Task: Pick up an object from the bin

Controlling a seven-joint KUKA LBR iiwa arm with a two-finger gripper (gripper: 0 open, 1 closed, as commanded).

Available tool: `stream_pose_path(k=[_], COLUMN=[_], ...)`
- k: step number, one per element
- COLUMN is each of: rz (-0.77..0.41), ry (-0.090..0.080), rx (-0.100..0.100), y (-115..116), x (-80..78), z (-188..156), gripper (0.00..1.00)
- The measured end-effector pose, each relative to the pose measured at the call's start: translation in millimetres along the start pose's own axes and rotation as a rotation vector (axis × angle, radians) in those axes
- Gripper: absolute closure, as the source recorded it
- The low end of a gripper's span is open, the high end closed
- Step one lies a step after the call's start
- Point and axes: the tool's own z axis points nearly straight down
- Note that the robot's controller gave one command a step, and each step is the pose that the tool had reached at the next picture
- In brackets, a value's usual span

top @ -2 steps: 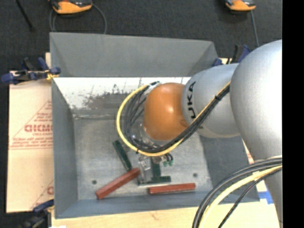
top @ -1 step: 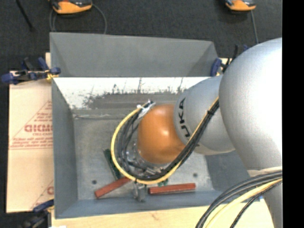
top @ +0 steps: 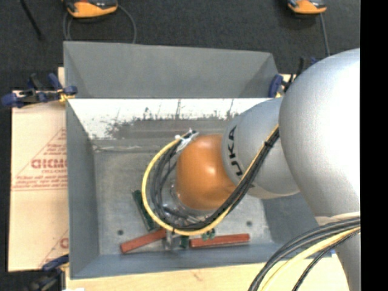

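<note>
- Red-brown stick [top: 142, 242] lies flat on the floor at 7 o'clock, close to the front wall of the bin [top: 82, 180]. A second red-brown stick [top: 221, 240] lies at 5 o'clock, roughly in line with it.
- My gripper [top: 174, 240] is down at 6 o'clock, right where the two sticks' inner ends meet. I cannot tell if it is released or clenched, because my own wrist hides it.
- Likely target is one of those two sticks. I can't say which, and neither is visibly held.
- Dark green strip [top: 139, 206] lies at 8 o'clock, slanting in under my cables [top: 148, 180]. Its far end is hidden.
- My orange cover [top: 203, 171] sits over the bin centre and blocks whatever is under it.
- The rest of the floor that shows, out to 12 o'clock, has nothing on it.
- Risks, as I judge them:
  - Closing on both stick ends at once would give a skewed or double grab.
  - A thin, flat stick gives little to bite, so it could slip or pivot on the lift.
  - The front wall is near, so there is little room to correct towards 6 o'clock.
  - A cable loop may snag the green strip.
</note>
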Motion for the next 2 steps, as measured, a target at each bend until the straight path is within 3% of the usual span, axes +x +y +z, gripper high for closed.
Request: stream_pose_path(k=[1, 2], rz=[0.024, -0.148], ry=[-0.006, -0.004], rx=[0.003, 0.003], y=[-30.2, -63.0], x=[-25.6, -43.3], z=[-126.7, -194.9], gripper=[1.00, 1.00])
